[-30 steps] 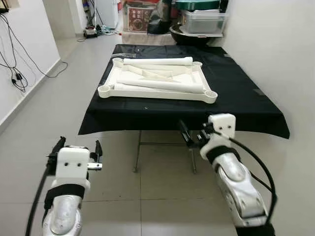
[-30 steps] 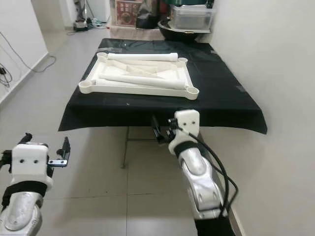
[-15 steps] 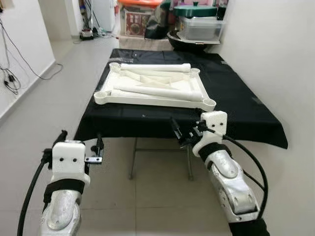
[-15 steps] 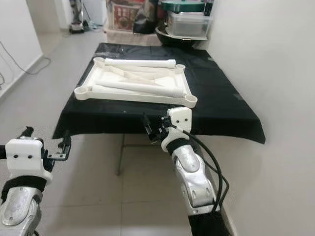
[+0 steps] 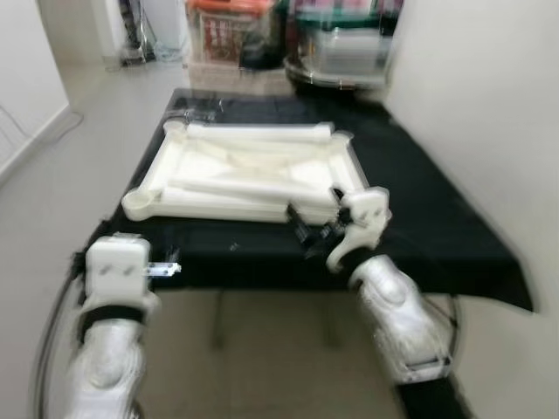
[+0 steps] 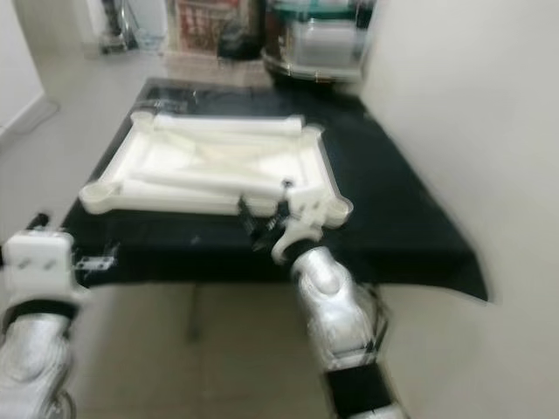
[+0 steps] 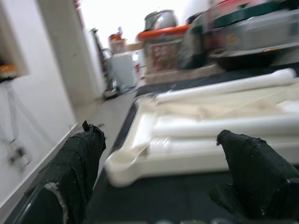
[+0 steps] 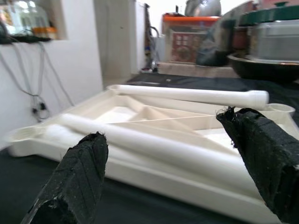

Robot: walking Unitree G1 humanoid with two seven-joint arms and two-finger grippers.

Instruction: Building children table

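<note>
A white children's table top (image 5: 162, 164) lies upside down on a table draped in black cloth (image 5: 428, 209). White tube legs lie inside it: one along the far rim (image 5: 262, 131), one along the near rim (image 5: 244, 189). My right gripper (image 5: 307, 234) is open and hovers at the cloth's near edge, just before the top's near right corner; between its fingers I see the near leg (image 8: 154, 147). My left gripper (image 7: 161, 135) is open too, facing the near left corner socket (image 7: 122, 161) from a short way off. Both eye views are blurred.
Behind the table's far end stand an orange-lidded box (image 5: 225, 26) and a clear bin (image 5: 345, 52) over a dark pan. A white wall (image 5: 476, 113) runs close along the table's right side. Bare floor (image 5: 52, 175) lies to the left.
The camera has come forward and nearer the table, blurring the picture. Both grippers, still open, now sit at the table's near edge instead of over the floor in front of it.
</note>
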